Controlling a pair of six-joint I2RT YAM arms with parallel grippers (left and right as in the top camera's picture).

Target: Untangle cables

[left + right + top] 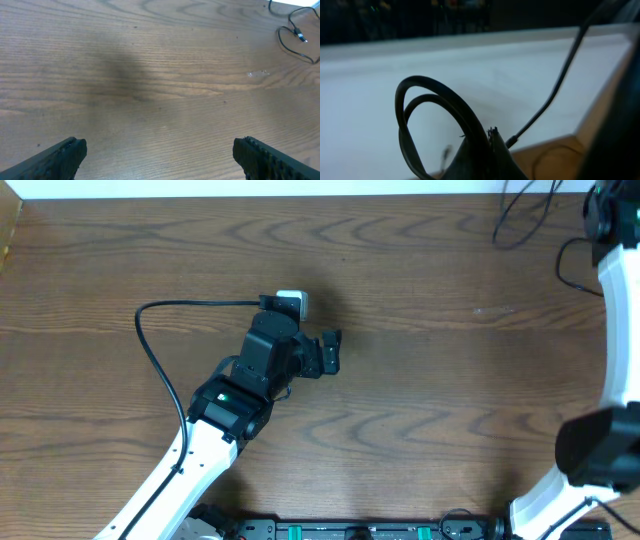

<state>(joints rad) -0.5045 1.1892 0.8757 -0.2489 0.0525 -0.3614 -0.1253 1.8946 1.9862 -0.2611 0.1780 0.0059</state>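
Note:
Thin black cables point(521, 216) lie in loops at the table's far right corner. The left wrist view shows them far off at the top right point(294, 36). My left gripper point(337, 352) hovers over bare wood near the table's middle, well away from them. Its jaws point(160, 149) stand wide open with nothing between them. In the right wrist view my right gripper point(490, 142) is shut on a black cable point(422, 107) that curls up in a double loop. A thinner cord with a plug end point(555, 85) runs up to the right behind it. No white cord shows.
The right arm point(612, 310) reaches along the right edge to the far corner. A thicker black wire point(150, 345) arcs from the left arm's wrist out to the left. Beyond the table's far edge point(555, 142) lies a white surface point(495, 70).

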